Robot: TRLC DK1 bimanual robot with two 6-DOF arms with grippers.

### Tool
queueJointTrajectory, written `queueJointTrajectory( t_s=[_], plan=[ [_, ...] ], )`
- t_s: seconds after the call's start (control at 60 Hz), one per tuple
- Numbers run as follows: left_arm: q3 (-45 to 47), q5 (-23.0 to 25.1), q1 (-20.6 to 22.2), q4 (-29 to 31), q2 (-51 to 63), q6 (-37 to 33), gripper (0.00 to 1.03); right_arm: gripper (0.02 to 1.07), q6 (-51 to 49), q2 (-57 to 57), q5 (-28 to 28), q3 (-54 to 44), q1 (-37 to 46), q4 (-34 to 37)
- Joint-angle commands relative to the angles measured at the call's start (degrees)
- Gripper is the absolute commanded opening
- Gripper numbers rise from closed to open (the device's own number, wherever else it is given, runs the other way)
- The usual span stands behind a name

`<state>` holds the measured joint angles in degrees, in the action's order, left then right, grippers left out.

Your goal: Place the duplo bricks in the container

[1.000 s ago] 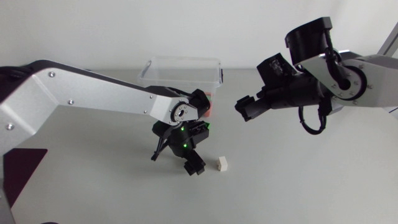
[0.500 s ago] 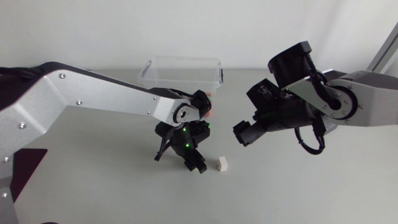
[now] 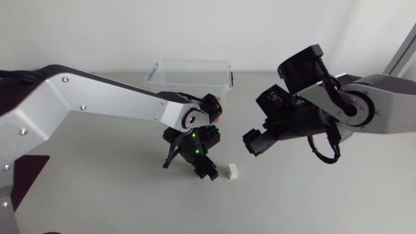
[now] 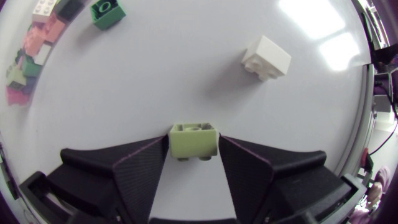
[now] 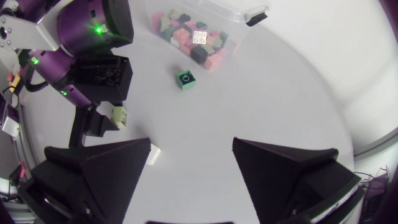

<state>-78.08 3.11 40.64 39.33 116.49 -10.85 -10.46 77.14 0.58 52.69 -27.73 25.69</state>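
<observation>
A light green duplo brick sits just above the table between the fingers of my left gripper, which is shut on it from both sides. Ahead of that gripper lie a white brick and, farther off, a dark green brick. In the head view my left gripper hangs beside the white brick. My right gripper hovers open to the right of it. The clear container at the back holds several coloured bricks.
In the right wrist view the dark green brick lies on the table just in front of the container. The white brick shows beside one finger of the right gripper. My left arm's wrist stands close by.
My right arm has swung down and in towards the middle of the table. My left gripper has shifted slightly towards the white brick.
</observation>
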Motion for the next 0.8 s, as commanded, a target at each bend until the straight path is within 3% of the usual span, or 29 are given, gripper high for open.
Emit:
queueJointTrajectory(
  t_s=[0.0,0.167,0.25,0.45,0.783],
  plan=[
    [-1.90,0.40,0.67,0.22,1.73,1.89,0.63,0.97,1.05,-0.68,-0.49,-1.09,-0.49,1.03],
    [-2.78,0.31,0.93,0.40,2.61,3.47,0.62,0.97,0.97,-0.86,-0.75,-0.92,-0.49,1.47],
    [-2.78,0.31,1.02,0.40,2.87,3.82,0.47,0.97,0.97,-0.77,-0.75,-0.92,-0.49,1.55],
    [-2.16,0.14,0.23,1.80,2.87,4.17,0.37,0.97,1.14,1.43,-0.67,-0.48,-0.49,1.99],
    [0.48,-0.04,-3.82,3.56,-6.71,1.54,0.37,0.94,4.31,11.80,2.23,4.62,-3.65,7.44]
  ],
)
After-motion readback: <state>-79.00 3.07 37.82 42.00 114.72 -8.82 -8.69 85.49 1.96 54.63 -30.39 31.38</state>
